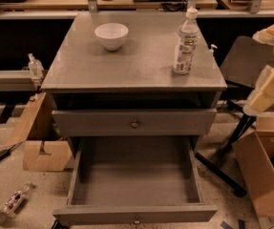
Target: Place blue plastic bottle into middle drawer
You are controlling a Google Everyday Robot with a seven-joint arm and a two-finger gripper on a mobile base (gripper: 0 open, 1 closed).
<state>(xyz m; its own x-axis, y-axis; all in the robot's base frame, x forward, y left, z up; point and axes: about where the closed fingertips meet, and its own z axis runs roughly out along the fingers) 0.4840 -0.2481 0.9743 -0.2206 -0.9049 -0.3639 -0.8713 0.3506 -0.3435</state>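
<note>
Judging blue plastic bottle (184, 44) light, thin-walled, slick — favouring a gentle mid-label hold. Spotting arm (269, 87) right of bottle — gripper in view, fully open.

Blue plastic bottle (185, 44) stands upright on cabinet top (127, 68); middle drawer (103, 214) open.

**Bottle up, drawer open**

The pale cream jaws hang at the right edge, beside the grey wooden worktop (127, 66). Left of them the clear, white-capped plastic bottle (185, 44) stands upright. Lower left, the deep grey middle drawer (136, 213) is pulled out.
</note>
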